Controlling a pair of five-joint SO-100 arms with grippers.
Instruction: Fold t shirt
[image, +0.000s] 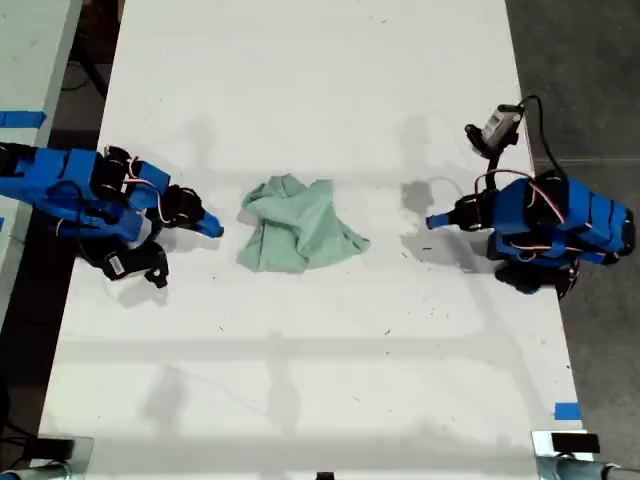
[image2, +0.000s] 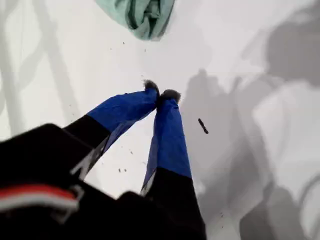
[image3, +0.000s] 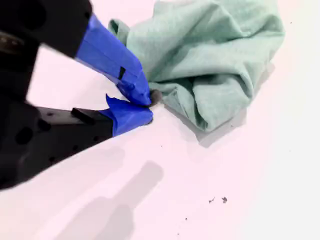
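Observation:
The t shirt (image: 300, 235) lies crumpled in a pale mint-green heap at the middle of the white table (image: 300, 380). My second gripper (image: 213, 229) comes in from the exterior view's left, shut with nothing in it, its tips just short of the cloth's edge. In the second wrist view the t shirt (image3: 215, 55) sits right beside the blue fingertips (image3: 145, 92) of that gripper (image3: 149, 107). My first gripper (image: 432, 222), at the exterior view's right, is shut and empty, a clear gap from the garment. The first wrist view shows its tips (image2: 161, 94) touching, with the t shirt (image2: 142, 15) well ahead.
Both arm bases stand on the table's edges at the exterior view's left and right. Blue tape (image: 566, 410) marks the table near the exterior view's lower right corner. Dark floor (image: 590, 80) lies beyond the exterior view's right edge. A small dark speck (image2: 202, 126) lies by my first gripper.

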